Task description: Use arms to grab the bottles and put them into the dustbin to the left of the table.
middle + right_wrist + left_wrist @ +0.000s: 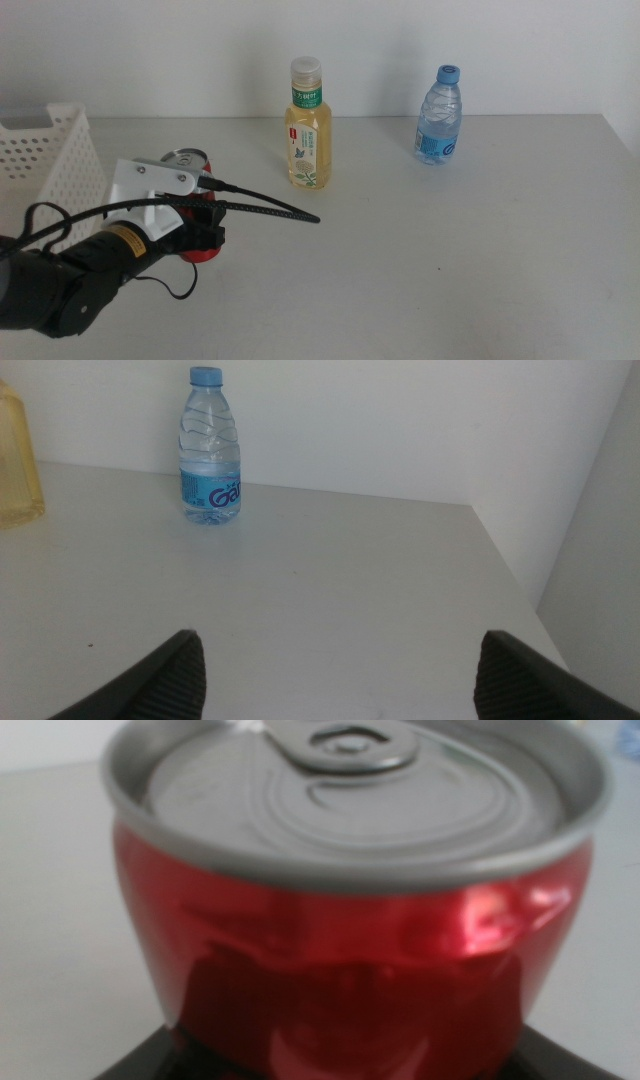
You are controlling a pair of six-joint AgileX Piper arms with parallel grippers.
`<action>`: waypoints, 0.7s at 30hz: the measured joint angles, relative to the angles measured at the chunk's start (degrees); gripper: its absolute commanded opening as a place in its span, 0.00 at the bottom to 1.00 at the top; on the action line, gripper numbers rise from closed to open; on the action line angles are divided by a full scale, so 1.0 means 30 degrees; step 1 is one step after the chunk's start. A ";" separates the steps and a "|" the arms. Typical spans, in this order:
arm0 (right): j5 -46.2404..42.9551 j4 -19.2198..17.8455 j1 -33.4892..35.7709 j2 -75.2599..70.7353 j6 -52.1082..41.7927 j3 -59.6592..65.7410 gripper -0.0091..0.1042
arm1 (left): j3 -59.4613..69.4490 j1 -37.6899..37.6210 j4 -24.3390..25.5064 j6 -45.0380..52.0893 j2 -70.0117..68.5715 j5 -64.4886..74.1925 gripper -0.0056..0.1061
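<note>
My left gripper [205, 236] reaches in from the left and is shut on the red can [186, 158], which it holds just above the table [450, 260] near the dustbin [50, 150]. In the left wrist view the red can [350, 920] fills the picture, and the dark jaws hug its lower sides. Farther back stand the yellow-tea bottle [308, 130] and the blue-capped water bottle [440, 115], both upright. My right gripper [340, 680] is open and holds nothing. It faces the water bottle [210, 450] from a distance and does not show in the middle view.
The white perforated dustbin stands at the table's left edge, just behind my left arm. A black cable [270, 208] juts from the left wrist toward the tea bottle. The table's right edge and a white wall show in the right wrist view.
</note>
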 measured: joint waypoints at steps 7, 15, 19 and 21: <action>0.0000 0.0000 0.0000 0.0000 0.0000 0.0000 0.91 | -0.2804 0.0000 -0.0822 0.0309 -0.4193 0.9302 0.04; 0.0000 0.0000 0.0000 0.0000 0.0000 0.0000 0.91 | -0.9385 0.0092 -0.1064 0.1871 -0.6374 2.1333 0.04; 0.0000 0.0000 0.0000 0.0000 0.0000 0.0000 0.91 | -1.3356 0.1403 -0.2940 0.4446 -0.6170 2.7243 0.04; 0.0000 0.0000 0.0000 0.0000 0.0000 0.0000 0.91 | -1.4976 0.2700 -0.3980 0.5893 -0.5931 2.9226 0.04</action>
